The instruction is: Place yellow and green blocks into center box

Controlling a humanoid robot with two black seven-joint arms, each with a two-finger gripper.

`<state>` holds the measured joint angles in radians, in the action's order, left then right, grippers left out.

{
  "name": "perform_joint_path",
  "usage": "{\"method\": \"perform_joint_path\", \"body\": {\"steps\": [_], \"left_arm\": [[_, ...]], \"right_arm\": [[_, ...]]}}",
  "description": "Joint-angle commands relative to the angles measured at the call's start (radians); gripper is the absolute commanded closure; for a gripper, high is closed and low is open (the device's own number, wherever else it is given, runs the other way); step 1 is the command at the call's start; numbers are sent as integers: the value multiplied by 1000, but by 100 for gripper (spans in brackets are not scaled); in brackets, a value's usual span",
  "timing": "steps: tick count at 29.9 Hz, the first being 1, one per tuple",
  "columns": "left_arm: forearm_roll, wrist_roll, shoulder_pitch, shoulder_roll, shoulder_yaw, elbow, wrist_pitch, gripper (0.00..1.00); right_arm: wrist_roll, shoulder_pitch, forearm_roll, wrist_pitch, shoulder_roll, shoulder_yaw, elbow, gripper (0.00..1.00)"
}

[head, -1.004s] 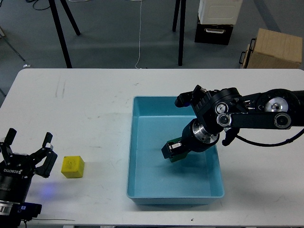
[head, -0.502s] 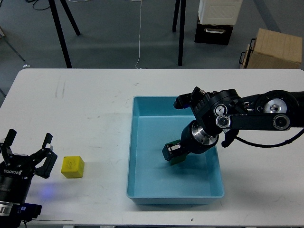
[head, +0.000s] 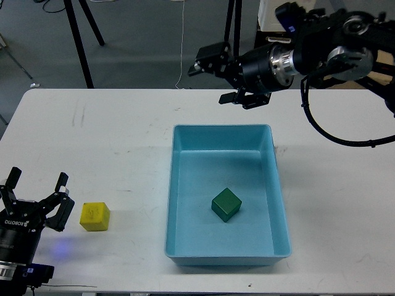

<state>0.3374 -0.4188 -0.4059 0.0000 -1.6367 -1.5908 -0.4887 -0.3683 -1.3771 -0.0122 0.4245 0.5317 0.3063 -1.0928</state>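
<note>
Right pincer [head: 212,79] spread wide, empty, above the smooth blue box [head: 172,203] holding the green cube [head: 226,204].

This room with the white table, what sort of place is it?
Probably a robotics lab or workshop. A plain white table holds only a blue box and toy blocks, black stand legs rise from a grey floor, and a wooden cabinet sits behind.
</note>
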Motion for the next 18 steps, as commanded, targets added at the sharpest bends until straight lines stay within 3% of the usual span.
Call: {"method": "perform_joint_path", "body": {"steps": [1, 3, 8, 13, 18], "left_arm": [[0, -1, 2, 0, 0, 0, 0, 0], [0, -1, 4, 0, 1, 0, 0, 0], [0, -3, 15, 0, 0, 0, 0, 0], [0, -3, 15, 0, 1, 0, 0, 0], [-1, -3, 13, 0, 0, -1, 0, 0]], "right_arm": [[150, 111, -265, 35, 54, 152, 99, 0], [228, 180, -378, 64, 100, 232, 148, 0], [333, 415, -557, 64, 163, 469, 286, 0], [339, 761, -603, 64, 157, 790, 259, 0], [338, 1139, -606, 64, 154, 1016, -13, 0]]}}
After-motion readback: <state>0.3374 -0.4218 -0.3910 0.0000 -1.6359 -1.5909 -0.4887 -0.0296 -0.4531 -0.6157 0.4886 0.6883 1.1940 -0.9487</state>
